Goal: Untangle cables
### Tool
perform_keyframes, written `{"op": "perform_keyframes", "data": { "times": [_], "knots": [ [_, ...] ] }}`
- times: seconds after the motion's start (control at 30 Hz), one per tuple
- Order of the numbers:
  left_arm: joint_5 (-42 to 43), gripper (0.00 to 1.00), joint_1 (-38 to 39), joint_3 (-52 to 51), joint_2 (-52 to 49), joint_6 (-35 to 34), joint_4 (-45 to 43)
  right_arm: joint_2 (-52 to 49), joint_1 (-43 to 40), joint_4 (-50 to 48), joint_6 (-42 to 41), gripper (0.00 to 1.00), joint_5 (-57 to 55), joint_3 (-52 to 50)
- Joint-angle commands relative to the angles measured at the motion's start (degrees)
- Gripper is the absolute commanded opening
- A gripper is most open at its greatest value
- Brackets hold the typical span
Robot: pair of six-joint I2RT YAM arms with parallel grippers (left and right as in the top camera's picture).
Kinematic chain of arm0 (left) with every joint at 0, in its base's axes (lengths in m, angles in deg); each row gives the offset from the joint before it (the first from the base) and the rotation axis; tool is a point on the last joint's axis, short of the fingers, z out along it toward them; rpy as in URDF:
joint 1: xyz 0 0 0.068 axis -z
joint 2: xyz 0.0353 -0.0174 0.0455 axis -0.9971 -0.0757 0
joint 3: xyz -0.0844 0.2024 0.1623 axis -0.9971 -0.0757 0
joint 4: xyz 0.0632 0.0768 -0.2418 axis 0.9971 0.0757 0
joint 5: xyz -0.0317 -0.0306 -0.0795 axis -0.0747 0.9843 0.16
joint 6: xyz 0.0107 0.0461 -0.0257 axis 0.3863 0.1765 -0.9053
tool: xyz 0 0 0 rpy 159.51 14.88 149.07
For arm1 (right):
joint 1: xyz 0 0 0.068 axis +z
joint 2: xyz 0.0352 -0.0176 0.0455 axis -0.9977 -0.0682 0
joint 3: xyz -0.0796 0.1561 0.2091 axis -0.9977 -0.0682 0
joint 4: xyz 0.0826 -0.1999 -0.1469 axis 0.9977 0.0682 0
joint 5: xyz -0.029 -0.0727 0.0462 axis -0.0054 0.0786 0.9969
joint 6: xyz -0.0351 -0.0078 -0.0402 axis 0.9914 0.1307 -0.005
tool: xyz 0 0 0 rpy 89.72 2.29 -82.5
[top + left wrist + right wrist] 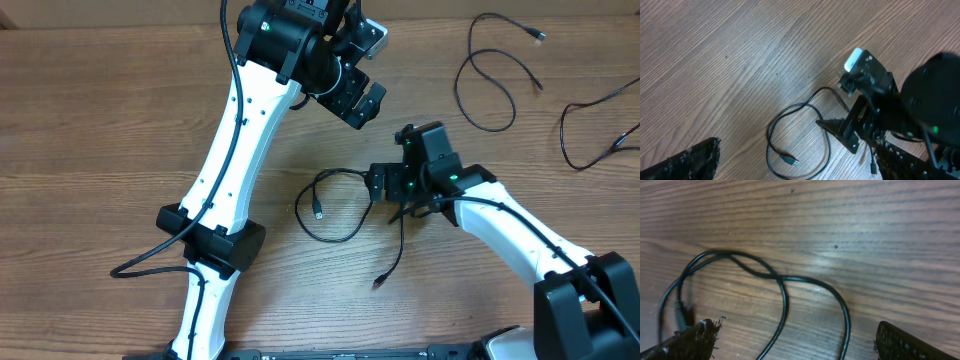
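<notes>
One thin black cable (330,205) lies in a loose loop mid-table. Its USB plug (318,213) rests inside the loop and its other end (380,283) trails toward the front. My right gripper (383,185) sits low over the loop's right side, open. In the right wrist view two strands of the cable (782,287) run between the spread fingertips (695,340), untouched. My left gripper (360,100) hovers open farther back, holding nothing. Its wrist view looks down on the loop (800,135) and the right gripper (855,125).
Two more thin black cables lie at the back right, one curled (490,75) and one near the right edge (600,130). The left arm's white link (235,140) crosses the left-centre of the wooden table (100,150).
</notes>
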Motion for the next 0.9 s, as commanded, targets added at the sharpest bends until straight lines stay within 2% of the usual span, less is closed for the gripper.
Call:
{"op": "perform_keyframes", "data": {
  "times": [0.0,0.27,0.53,0.67,0.77,0.87],
  "knots": [
    [-0.11,1.0,0.07,0.11,-0.07,0.39,-0.02,0.17,1.03,-0.61,-0.55,1.0,-6.12,-0.52],
    [-0.09,1.0,0.07,0.11,-0.07,0.39,-0.02,0.17,1.14,-1.11,-0.46,1.0,-6.14,-0.52],
    [-0.11,1.0,0.07,0.11,-0.07,0.39,-0.02,0.11,1.18,-1.6,5.88,1.0,-6.05,-0.9],
    [-0.09,0.99,0.07,0.11,-0.07,0.39,-0.04,0.07,1.18,-1.95,6.21,1.0,-6.08,-0.9],
    [-0.35,1.0,0.07,0.11,-0.07,0.44,-3.69,0.04,1.18,-2.08,6.16,1.0,-6.05,-0.9],
    [-8.04,1.0,-0.07,0.31,0.26,0.35,-4.57,0.04,1.18,-2.05,6.14,1.0,-6.05,-0.9]
  ]
}}
